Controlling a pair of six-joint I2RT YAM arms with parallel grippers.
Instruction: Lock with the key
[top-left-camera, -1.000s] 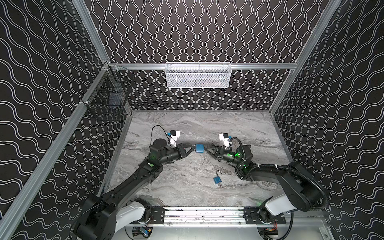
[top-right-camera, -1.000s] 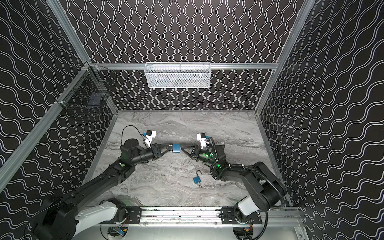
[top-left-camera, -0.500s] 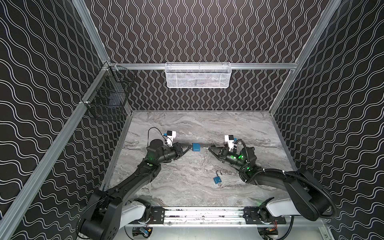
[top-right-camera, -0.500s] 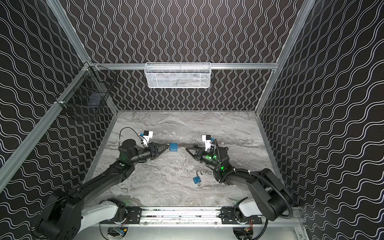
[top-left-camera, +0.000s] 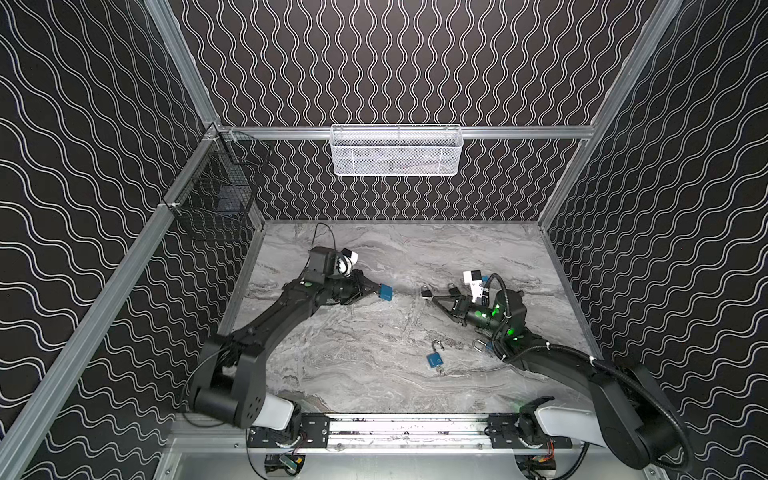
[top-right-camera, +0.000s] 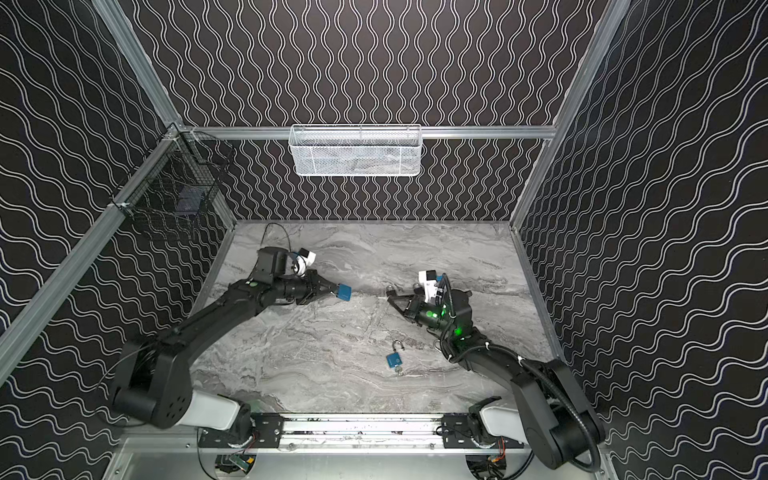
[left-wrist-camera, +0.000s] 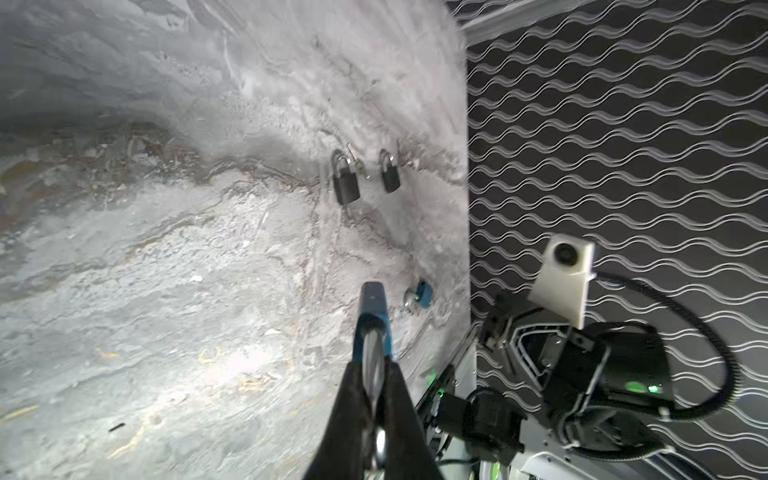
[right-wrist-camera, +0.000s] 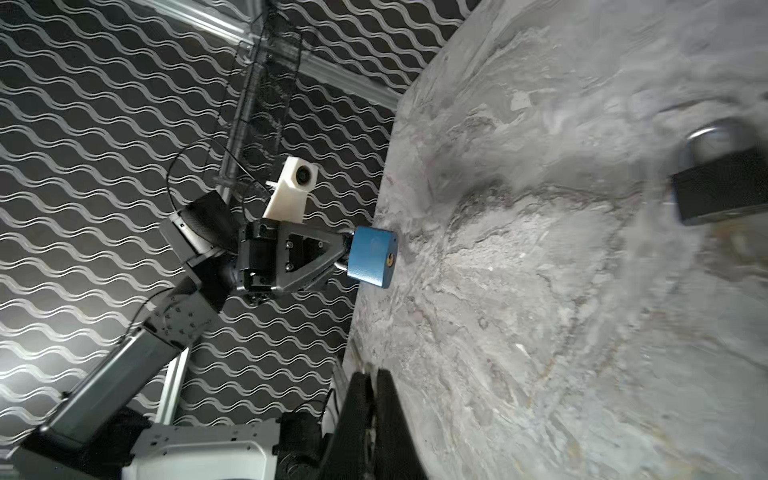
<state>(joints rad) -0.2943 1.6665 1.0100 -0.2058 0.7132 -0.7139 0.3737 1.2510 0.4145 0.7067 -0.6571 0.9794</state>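
holding the blue padlock (top-left-camera: 386, 292) by its shackle (left-wrist-camera: 371, 357) in the clamped left gripper (top-left-camera: 376, 289), facing the tight-shut right gripper (top-left-camera: 430, 296) set apart, keyhole (right-wrist-camera: 389, 260) bare; the key has already been drawn out.

White wire-mesh basket (top-left-camera: 397, 153) hangs over the back edge of the grey marble-look bench (top-left-camera: 415, 249). Black wire cage basket (top-left-camera: 212, 199) sits up by the back-left corner, something dark inside.
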